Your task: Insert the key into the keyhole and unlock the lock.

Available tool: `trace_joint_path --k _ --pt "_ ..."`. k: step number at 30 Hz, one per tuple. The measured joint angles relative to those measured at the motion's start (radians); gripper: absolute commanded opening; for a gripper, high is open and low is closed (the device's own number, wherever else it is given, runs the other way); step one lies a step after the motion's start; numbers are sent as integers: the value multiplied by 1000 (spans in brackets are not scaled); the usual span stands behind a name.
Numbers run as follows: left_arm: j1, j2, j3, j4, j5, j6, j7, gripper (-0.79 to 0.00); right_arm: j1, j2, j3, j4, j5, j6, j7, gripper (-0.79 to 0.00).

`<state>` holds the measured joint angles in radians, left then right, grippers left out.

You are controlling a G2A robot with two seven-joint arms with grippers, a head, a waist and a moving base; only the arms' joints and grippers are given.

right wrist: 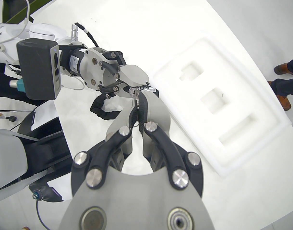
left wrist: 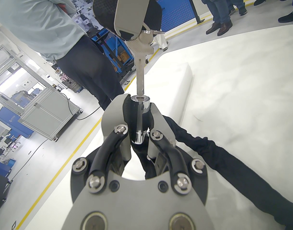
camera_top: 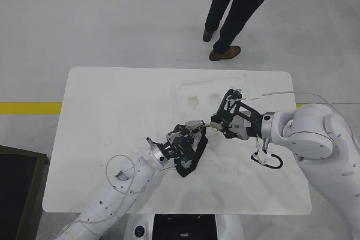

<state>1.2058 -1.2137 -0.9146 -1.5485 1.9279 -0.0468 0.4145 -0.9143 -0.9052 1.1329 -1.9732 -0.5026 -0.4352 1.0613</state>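
Observation:
My left gripper (left wrist: 139, 104) is shut on the lock (left wrist: 141, 120), a shiny metal cylinder on a black cable (left wrist: 232, 168) that trails over the table. The keyhole face (left wrist: 141, 98) points away from it. My right gripper (right wrist: 138, 101) is shut on the silver key (left wrist: 142, 68), whose blade tip sits in the keyhole with most of the blade showing. In the top view the two grippers meet above the table's middle, the left gripper (camera_top: 189, 139) facing the right gripper (camera_top: 215, 126). The lock (right wrist: 132, 92) faces the right wrist camera.
A white foam tray (right wrist: 232, 125) with three recesses lies on the white table (camera_top: 108, 120) behind the grippers, also seen as the foam tray (camera_top: 207, 96) in the top view. A black cable loop hangs by the right arm's wrist. People stand beyond the table's far edge.

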Motion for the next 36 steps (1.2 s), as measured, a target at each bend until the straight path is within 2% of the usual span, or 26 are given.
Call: trace_joint_path --k 15,36 --pt "0 0 0 0 0 0 0 -785 -2 8 21 -35 27 49 46 -785" --pt "0 0 0 0 0 0 0 -785 45 0 -38 -21 6 64 43 -785"
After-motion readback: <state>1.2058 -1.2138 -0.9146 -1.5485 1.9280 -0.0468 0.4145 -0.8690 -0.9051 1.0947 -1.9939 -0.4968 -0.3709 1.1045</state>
